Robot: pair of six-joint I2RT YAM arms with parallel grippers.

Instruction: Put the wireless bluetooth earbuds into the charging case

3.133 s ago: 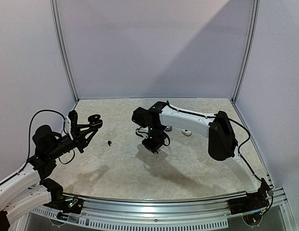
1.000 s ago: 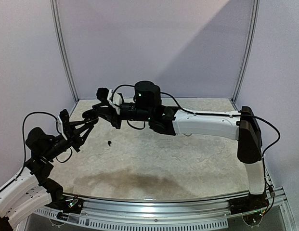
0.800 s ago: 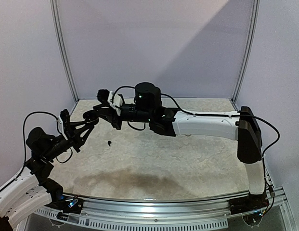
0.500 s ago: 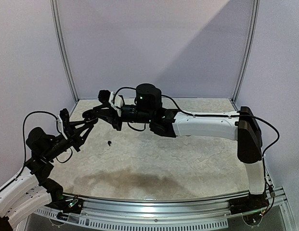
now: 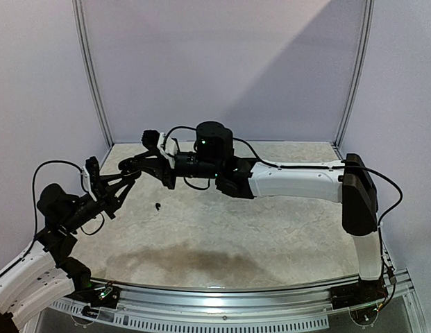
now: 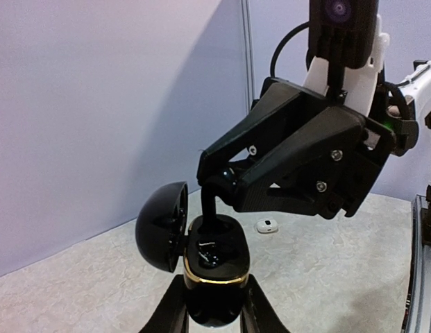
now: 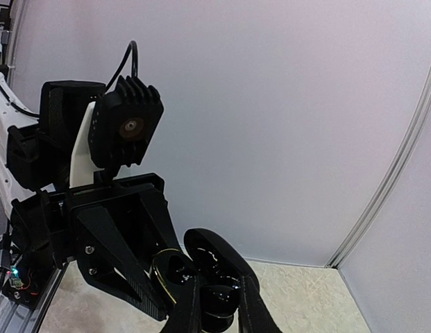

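My left gripper point(image 6: 214, 295) is shut on a black charging case point(image 6: 215, 257) with a gold rim. It holds the case upright in the air, its lid point(image 6: 162, 225) open to the left. My right gripper point(image 6: 218, 186) is shut on a black earbud point(image 6: 211, 207) whose lower end sits in the case's far slot. In the right wrist view the earbud point(image 7: 219, 303) is between my right gripper's point(image 7: 220, 309) fingers, with the case point(image 7: 166, 272) just beyond. In the top view both grippers meet at the far left point(image 5: 137, 168). Another black earbud point(image 5: 158, 206) lies on the table.
A small white pebble-like case point(image 6: 267, 225) lies on the marbled table point(image 5: 271, 229) beyond the grippers. The right arm point(image 5: 291, 179) stretches across the table's back half. The left wall post point(image 5: 94, 83) stands close behind the grippers.
Three seconds ago the right gripper was low over the table's middle; it has swung left to the case in the left gripper. Over the last second both arms hardly moved.
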